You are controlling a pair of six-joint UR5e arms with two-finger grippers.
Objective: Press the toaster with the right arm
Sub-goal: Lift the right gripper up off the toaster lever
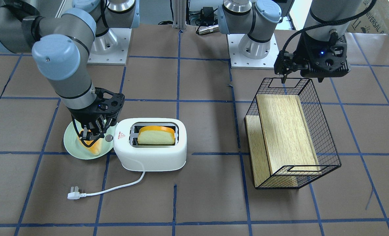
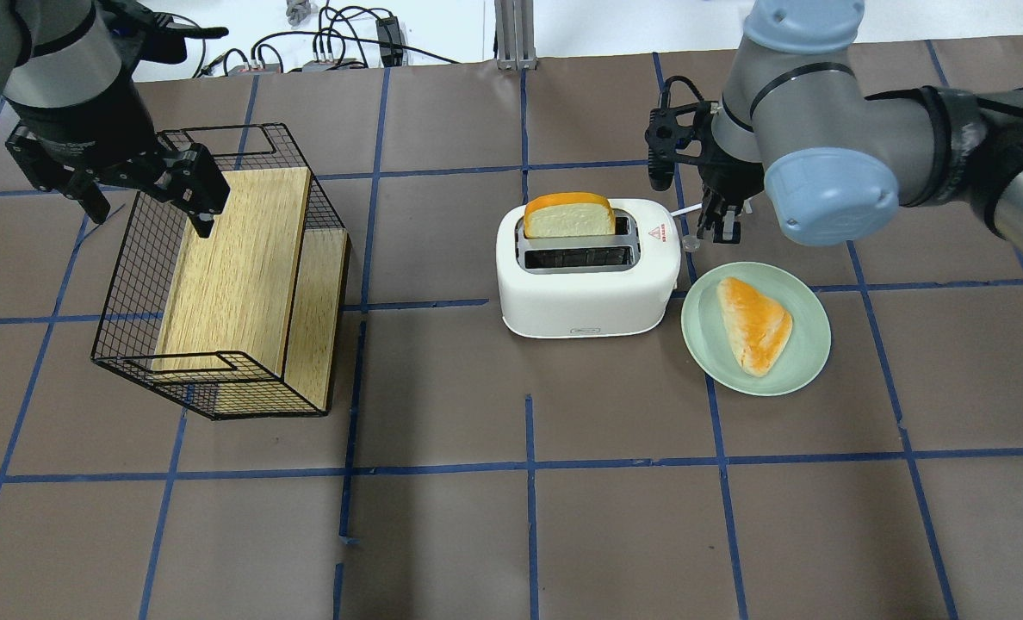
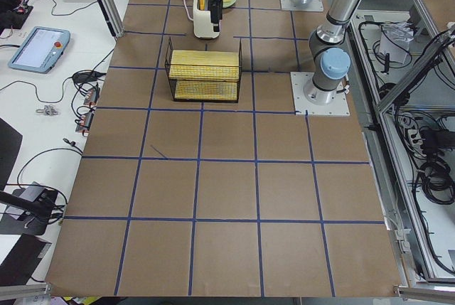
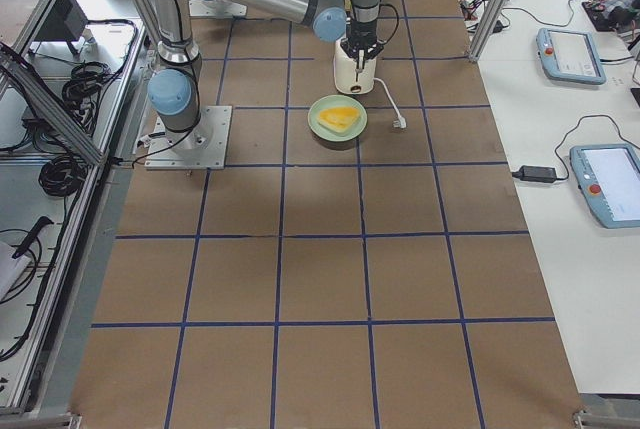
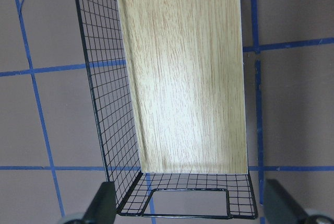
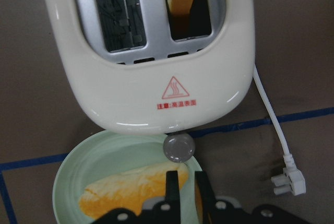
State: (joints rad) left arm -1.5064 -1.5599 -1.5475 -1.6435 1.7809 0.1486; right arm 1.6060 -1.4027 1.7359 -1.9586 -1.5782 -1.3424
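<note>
Count: two silver-grey arms, one white rounded two-slot plastic toaster (image 2: 585, 293), one orange-crusted bread slice (image 2: 567, 217) standing in its slot farther from the robot, the nearer slot dark. One round pale green plate (image 2: 809, 362) carries one orange-topped bread wedge (image 2: 757, 323). One black wire basket (image 2: 124, 284) holds a pale wooden board (image 2: 236, 258), and one white cord ends in a plug (image 1: 74, 195). The toaster sits near the middle of the brown gridded surface (image 2: 563, 517), well away from every edge, on the robot's right half. The plate's rim is just beside the toaster's knob end. The right arm (image 2: 830, 164) brings the right tool (image 6: 185, 182) down over the plate's rim at that end, pointing at the round grey knob (image 6: 179, 148). Its fingers are drawn nearly together with a thin gap, gripping nothing. A sliver of plate shows between fingertips and knob. The left tool (image 2: 145, 211) hangs over the basket's end rim on the robot's left half, fingers spread wide, nothing between them. A broad strip of surface separates basket and toaster. The plug lies on the operators' side of the toaster. In the side views long stretches of surface run out to both ends.
</note>
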